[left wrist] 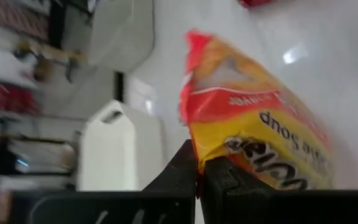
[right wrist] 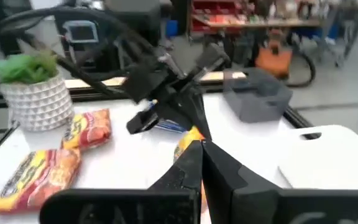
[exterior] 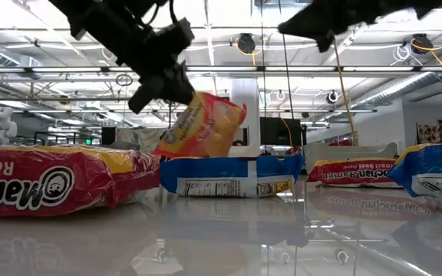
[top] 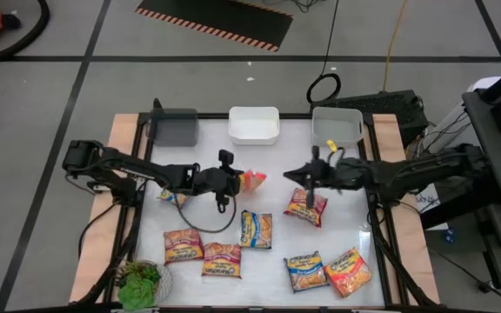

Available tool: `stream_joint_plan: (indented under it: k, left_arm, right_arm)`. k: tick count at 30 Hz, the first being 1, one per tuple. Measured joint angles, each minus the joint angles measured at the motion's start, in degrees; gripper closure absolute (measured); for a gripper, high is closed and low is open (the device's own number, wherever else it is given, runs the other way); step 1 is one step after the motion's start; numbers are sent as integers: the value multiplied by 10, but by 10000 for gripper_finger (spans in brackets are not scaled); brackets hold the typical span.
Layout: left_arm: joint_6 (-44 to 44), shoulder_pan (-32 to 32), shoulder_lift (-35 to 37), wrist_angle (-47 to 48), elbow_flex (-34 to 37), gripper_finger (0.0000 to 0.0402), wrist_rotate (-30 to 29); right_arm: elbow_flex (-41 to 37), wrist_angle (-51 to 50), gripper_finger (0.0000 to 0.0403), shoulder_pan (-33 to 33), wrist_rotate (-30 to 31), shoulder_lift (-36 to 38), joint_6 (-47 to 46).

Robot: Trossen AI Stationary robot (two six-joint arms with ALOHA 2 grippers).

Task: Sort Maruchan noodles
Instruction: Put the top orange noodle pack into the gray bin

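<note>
Left pincer [top: 238, 180] sits just left of centre in the high view, and it's clamped on one edge of an orange-yellow packet [top: 253, 181]. The low view confirms it: that packet [exterior: 202, 126] hangs tilted, clear off the worktop [exterior: 229, 238], pinched at its upper left corner by the dark fingers. From the left wrist view the two fingers are pressed together on the wrapper's seam [left wrist: 197, 163], nothing slipping that I can see.

Right pincer [top: 298, 175] is closed too, empty as far as I can tell, hovering right of centre above a red packet [top: 306, 206] that lies flat.

The rest of the noodles lie spread across the lower half of the high view: a blue one [top: 257, 229] in the middle, two red-and-yellow ones [top: 183, 246] at lower left, a blue [top: 305, 271] and an orange [top: 348, 271] at lower right, and one mostly hidden under the left arm [top: 171, 196]. The plant [top: 139, 284] sits in the bottom left corner.

Three bins line the top edge: grey [top: 174, 127], white [top: 254, 124], clear [top: 337, 124]. All three look empty, so I judge the sort has barely begun.

So we're in the carry step. Next move calls for passing that packet to the right pincer and letting go. Which bin it's for, I can't say.
</note>
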State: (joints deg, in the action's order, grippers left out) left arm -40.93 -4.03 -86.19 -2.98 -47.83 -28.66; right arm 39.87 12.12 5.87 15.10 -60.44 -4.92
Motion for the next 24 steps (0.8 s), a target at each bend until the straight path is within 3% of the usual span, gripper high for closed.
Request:
stream_joint_plan:
  k: [5,8,15,20,24]
  left_arm:
    - [-99,-36,0,-16,0,400,-27]
    - [-129,-55,0,-17,0,400,-44]
    - [-141,-72,1,-46,0,400,-70]
    - [-129,-73,0,-46,0,400,-74]
    - [-119,-73,1,-46,0,401,-74]
  right_arm:
    - [84,-75,398,3,6,-92,-44]
    - [123,-143,371,2,12,-128,-90]
    - [183,-178,235,2,-46,-197,-162]
    - [212,-193,132,2,-46,-241,-169]
    - [227,-192,80,2,-31,-259,-154]
